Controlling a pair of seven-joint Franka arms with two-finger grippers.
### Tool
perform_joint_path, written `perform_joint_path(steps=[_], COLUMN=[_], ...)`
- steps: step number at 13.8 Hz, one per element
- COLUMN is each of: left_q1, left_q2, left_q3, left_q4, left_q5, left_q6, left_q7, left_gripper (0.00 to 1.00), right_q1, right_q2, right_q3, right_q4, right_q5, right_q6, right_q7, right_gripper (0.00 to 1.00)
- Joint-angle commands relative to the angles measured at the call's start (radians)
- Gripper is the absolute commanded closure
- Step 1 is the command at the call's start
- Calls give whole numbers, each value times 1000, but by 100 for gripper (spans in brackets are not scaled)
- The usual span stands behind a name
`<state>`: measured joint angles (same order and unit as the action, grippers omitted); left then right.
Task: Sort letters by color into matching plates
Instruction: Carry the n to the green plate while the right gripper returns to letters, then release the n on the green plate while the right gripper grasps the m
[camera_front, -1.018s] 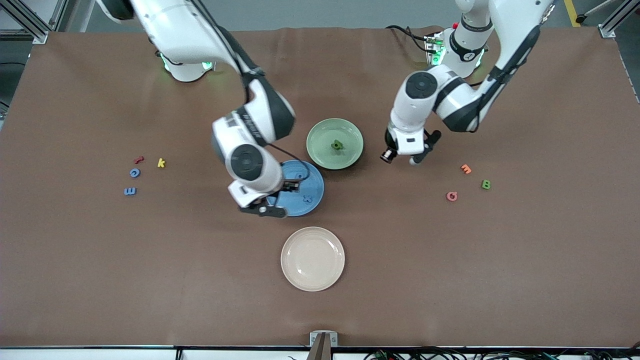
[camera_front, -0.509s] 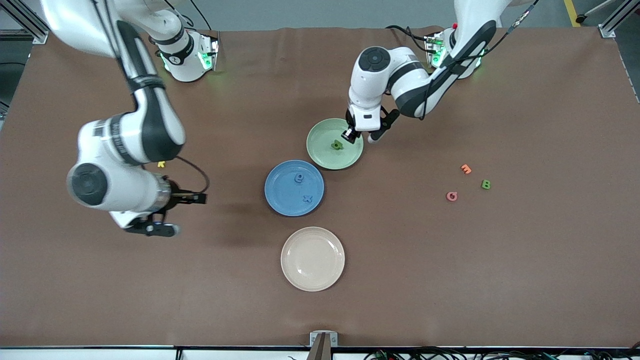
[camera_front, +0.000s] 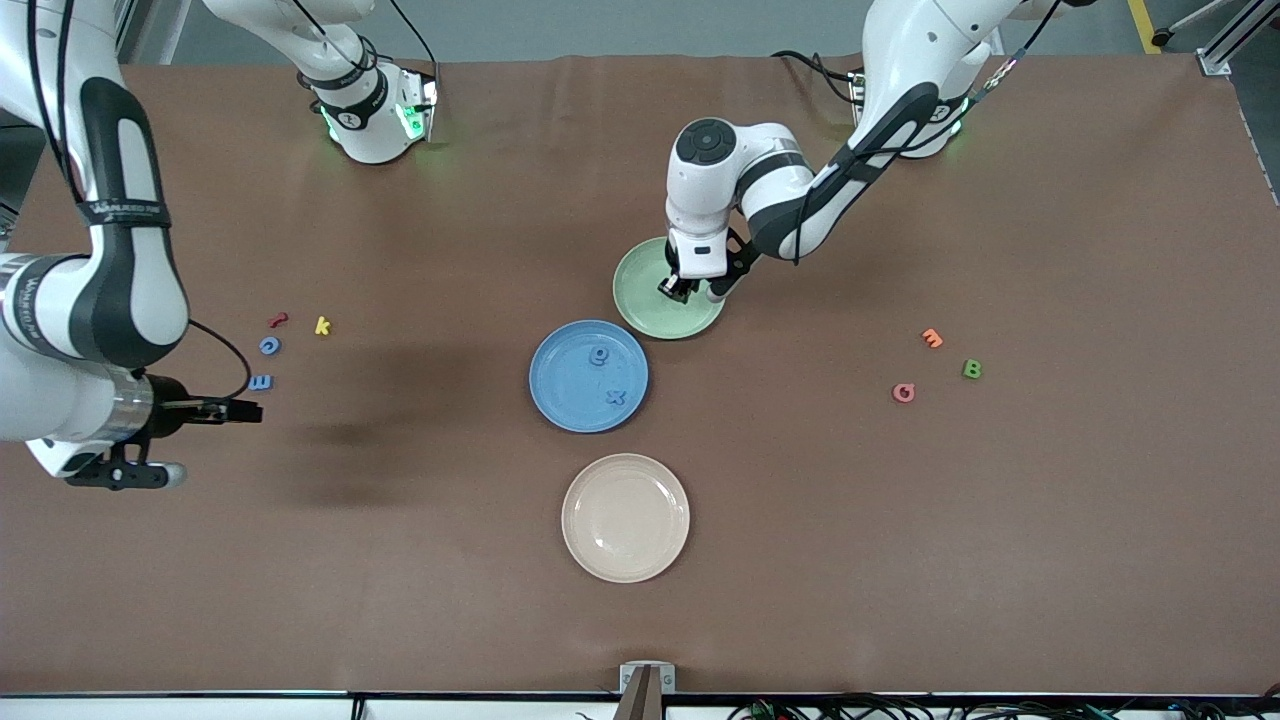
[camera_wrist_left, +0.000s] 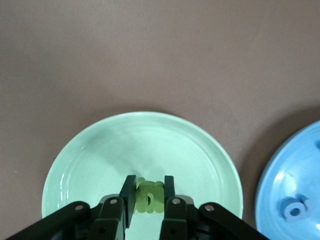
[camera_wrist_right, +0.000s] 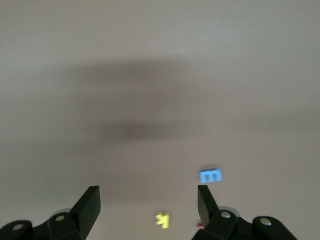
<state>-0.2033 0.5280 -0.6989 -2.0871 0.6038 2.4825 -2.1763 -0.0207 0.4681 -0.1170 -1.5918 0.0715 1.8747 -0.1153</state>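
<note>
Right tool (camera_wrist_right: 148, 205) has swung from the blue plate (camera_front: 588, 376) to the blue m (camera_front: 260, 382), jaws open; left tool (camera_wrist_left: 148, 192) grips a green letter (camera_wrist_left: 149, 196), apparently over the green plate (camera_wrist_left: 100, 160).

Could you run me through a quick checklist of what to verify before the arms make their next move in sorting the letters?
1. Left gripper shut on the green letter: ok.
2. Held letter over the green plate, its matching color: ok.
3. Right gripper open and empty for a pickup: ok.
4. Right gripper lined up on the blue m: not ok; in the right wrist view the m lies off to one side of the fingers.
5. Blue plate holds only blue letters: ok, two.
6. Green B still loose toward the left arm's end of the table: not ok, unsorted.
</note>
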Motion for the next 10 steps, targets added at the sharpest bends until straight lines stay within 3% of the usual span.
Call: perform_joint_path(steps=[1, 4, 8, 10], left_q1=[-24, -34, -41, -41], left_q2=[46, 49, 66, 67], left_q3=[9, 9, 10, 10], left_q4=[42, 50, 48, 47], left_q5=[30, 28, 28, 28], left_q6=[-16, -16, -16, -16], left_q7=[-30, -33, -33, -33], left_gripper=[99, 96, 85, 79], right_q1=[-34, -80, -116, -130], right_q2=[-37, -57, -71, -69], right_q3=[23, 23, 23, 23], right_q4=[-159, -281, -456, -500], right_q5=[-53, -56, -56, -56], right_q6=[145, 280, 504, 547], right_q7=[-12, -108, -199, -216], right_gripper=[10, 5, 1, 1])
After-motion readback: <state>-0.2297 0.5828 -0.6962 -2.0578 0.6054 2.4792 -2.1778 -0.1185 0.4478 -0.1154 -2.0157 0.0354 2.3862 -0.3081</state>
